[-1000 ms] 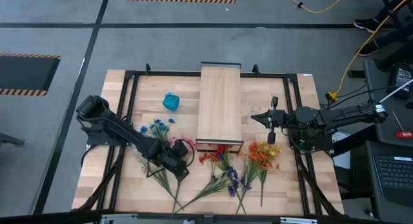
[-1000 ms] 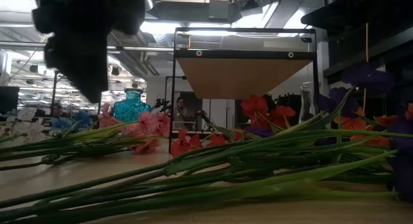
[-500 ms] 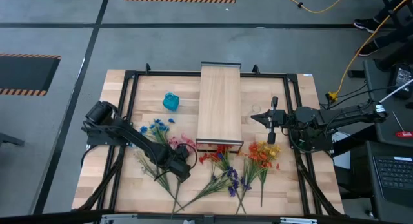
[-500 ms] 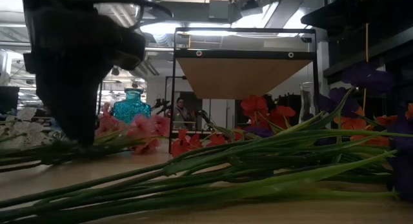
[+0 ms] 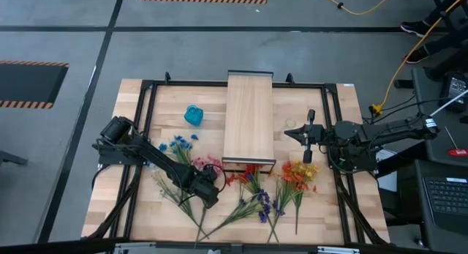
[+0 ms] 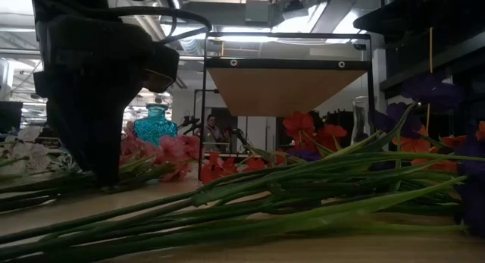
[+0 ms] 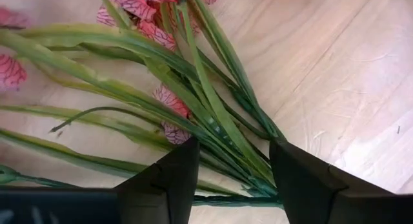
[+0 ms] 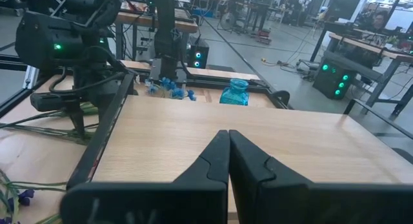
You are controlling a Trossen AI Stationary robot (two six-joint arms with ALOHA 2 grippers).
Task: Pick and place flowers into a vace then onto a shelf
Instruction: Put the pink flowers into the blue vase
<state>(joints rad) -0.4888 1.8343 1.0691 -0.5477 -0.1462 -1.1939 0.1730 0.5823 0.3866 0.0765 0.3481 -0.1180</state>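
Near front edge of butcher-block wooden tabletop (image 5: 139, 210) we see artificial flowers (image 5: 252, 199) with thin green stems, fanned out flat. Left gripper (image 5: 207, 193) down among pink sprigs (image 7: 139, 8) near front-left, fingers (image 7: 171, 179) spread, green stems between them, not yet pinched. Light-wood shelf (image 5: 249, 118) on black frame at mid-worktop toward back edge. Right gripper (image 5: 308, 137) beside shelf's right side, fingers pressed together, empty. Blue glass vase (image 5: 193, 116) near back, left of shelf.

Two dark, matte black arms are seen, built of jointed segments with black cables looped along them. The left gripper (image 7: 229, 179) ends in two broad, angular black fingers; behind the right gripper (image 8: 228, 161) a flat black bar is set
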